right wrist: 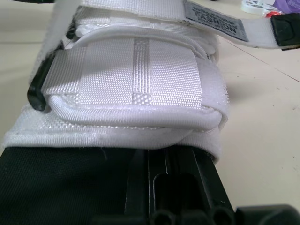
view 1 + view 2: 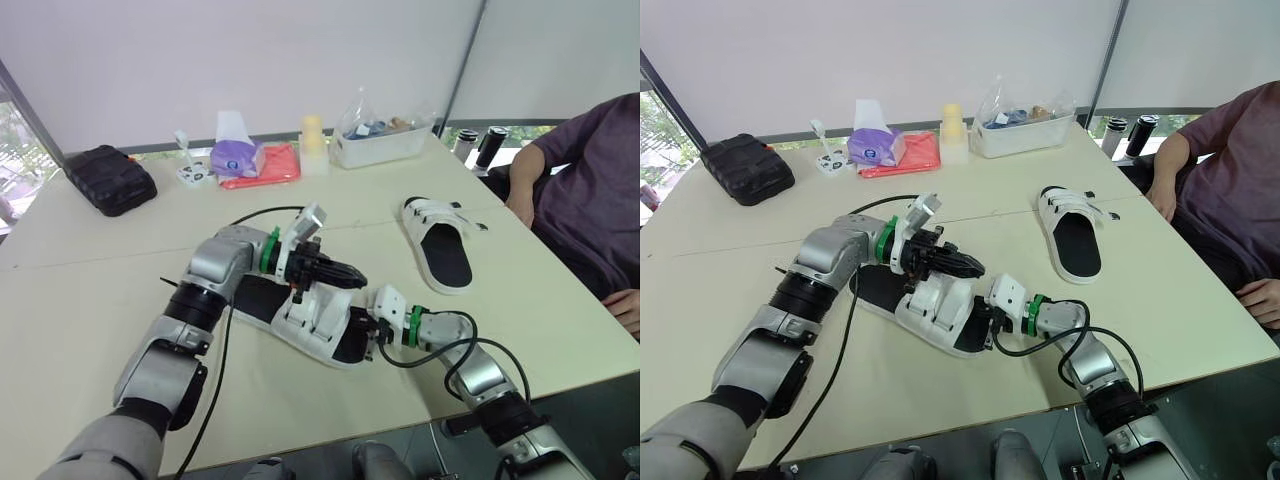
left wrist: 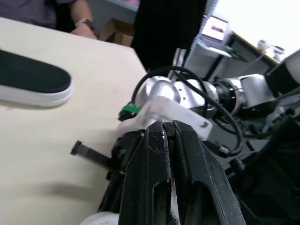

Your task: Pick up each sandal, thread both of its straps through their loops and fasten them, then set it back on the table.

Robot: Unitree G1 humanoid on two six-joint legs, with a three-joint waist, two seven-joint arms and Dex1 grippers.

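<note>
Sandal (image 2: 312,328): white woven straps (image 1: 136,70), black footbed (image 2: 252,297); left end effector (image 2: 350,275) closed; right end effector (image 2: 375,336) closed.

On the table (image 2: 90,320) I have the near sandal (image 2: 315,325) at centre, the far sandal (image 2: 440,245) right of it, a pouch (image 2: 110,178) far left.

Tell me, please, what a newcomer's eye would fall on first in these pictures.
The white sandal at the front of the table draws the eye first, with the left gripper over its straps and the right gripper at its end. Next come the second sandal lying farther right and a seated person at the right side.
</note>
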